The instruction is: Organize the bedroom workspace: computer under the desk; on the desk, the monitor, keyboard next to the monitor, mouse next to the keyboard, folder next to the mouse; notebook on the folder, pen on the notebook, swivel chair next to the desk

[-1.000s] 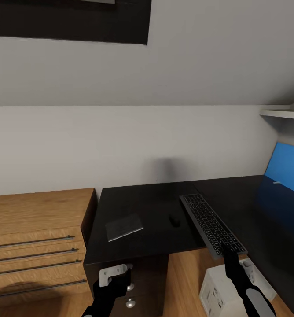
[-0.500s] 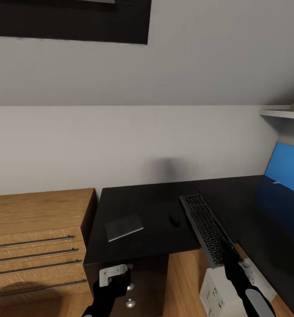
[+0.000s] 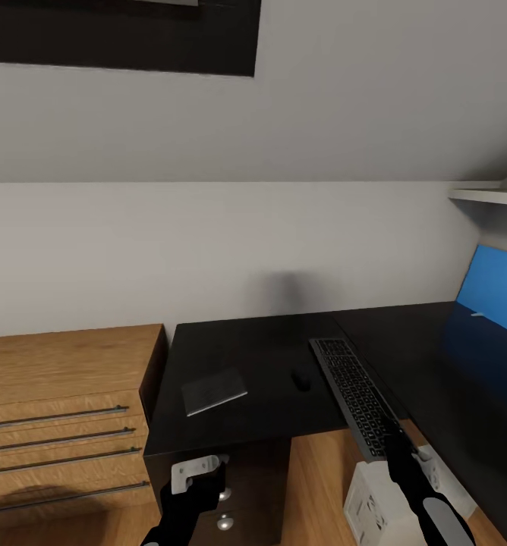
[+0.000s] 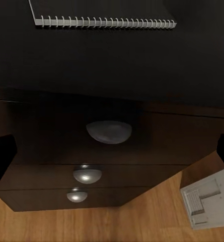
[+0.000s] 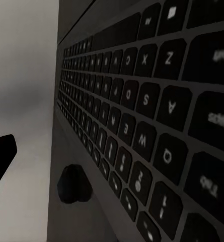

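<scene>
The right gripper point(image 3: 394, 438) has its jaws open at the keyboard point(image 3: 354, 394); next, draw back and leave it where it lies. Left jaws open.

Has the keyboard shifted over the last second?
Yes. The keyboard, not held by the right gripper, has tilted: its near end has swung left toward the cabinet desk, while the mouse stays put.

On the cabinet desk point(image 3: 261, 356), the mouse point(image 3: 300, 381) lies between the notebook point(image 3: 213, 390) to its left and the keyboard point(image 3: 355, 394) to its right. The wooden drawer unit point(image 3: 64, 409) stands left of that desk; the computer point(image 3: 375, 497) sits on the floor below the keyboard.
</scene>
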